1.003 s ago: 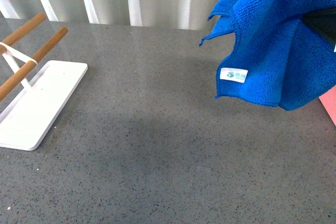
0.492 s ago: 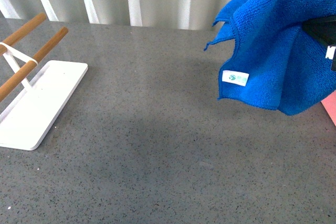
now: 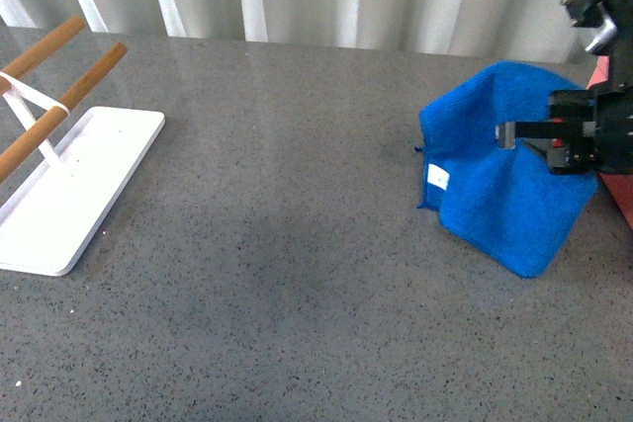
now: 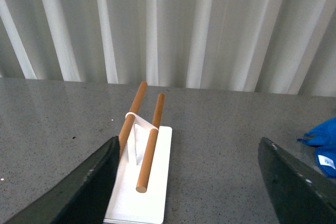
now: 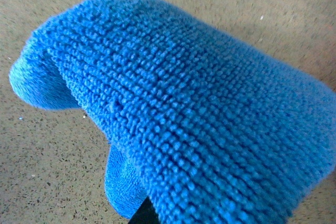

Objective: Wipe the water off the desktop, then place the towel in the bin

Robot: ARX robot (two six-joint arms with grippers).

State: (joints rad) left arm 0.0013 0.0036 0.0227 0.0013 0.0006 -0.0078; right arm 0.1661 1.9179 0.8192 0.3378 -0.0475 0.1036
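Over on the right of the desktop [image 3: 277, 274] the towel [image 3: 492, 200] hangs in a loose tent, its low edge at the surface and its white label facing left. The right gripper [image 3: 514, 133] holds it, jaws narrow on the cloth. The pink bin [image 3: 621, 200] shows just right of it. The left gripper [image 4: 187, 142] stands wide, facing the white tray [image 3: 99, 175] with two rods [image 3: 59, 96] at the left.

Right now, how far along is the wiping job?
Done: picking up the towel. I see no puddle on the desktop, though a thin film would not show. In hand: the towel hangs from the right gripper, low beside the bin. Left: wiping the desktop with the towel, then dropping it into the bin.
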